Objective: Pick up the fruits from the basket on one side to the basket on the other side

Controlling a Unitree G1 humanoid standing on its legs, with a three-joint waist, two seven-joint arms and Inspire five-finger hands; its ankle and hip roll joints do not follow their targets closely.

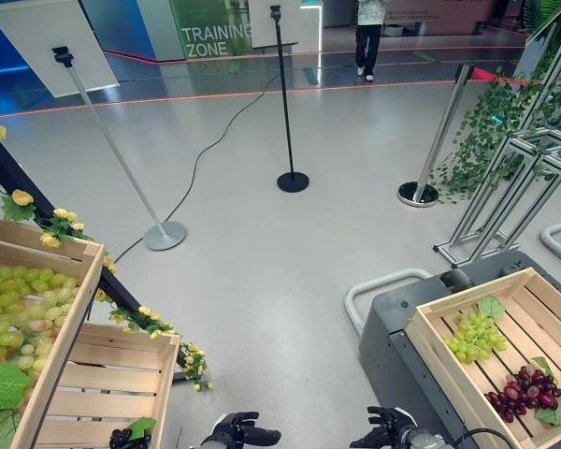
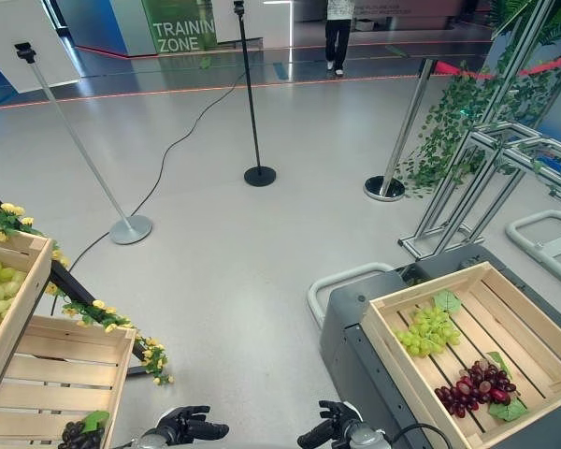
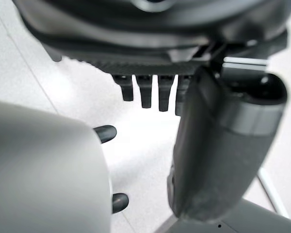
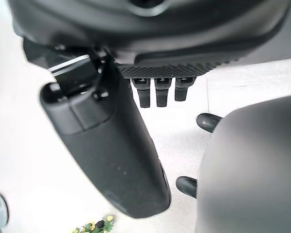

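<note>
Right crate (image 1: 446, 369): pale slatted wooden box, tilted, resting on a grey cart at the robot's right.
Green grapes in right crate (image 1: 474, 337): 1 loose bunch with a green leaf at its top, lying on the slats near the crate's far left corner.
Purple grapes in right crate (image 1: 526, 388): 1 dark red-purple bunch with green leaves beside it, lying nearer the robot than the green bunch, apart from it.
Upper left crate (image 1: 61, 323): wooden box at the robot's left, heaped with green grapes (image 1: 19, 313) and a large leaf.
Lower left crate (image 1: 107, 379): slatted wooden box just below the upper one.
Dark grapes in lower left crate (image 1: 126, 437): 1 small bunch with a leaf, at the near edge.
</note>
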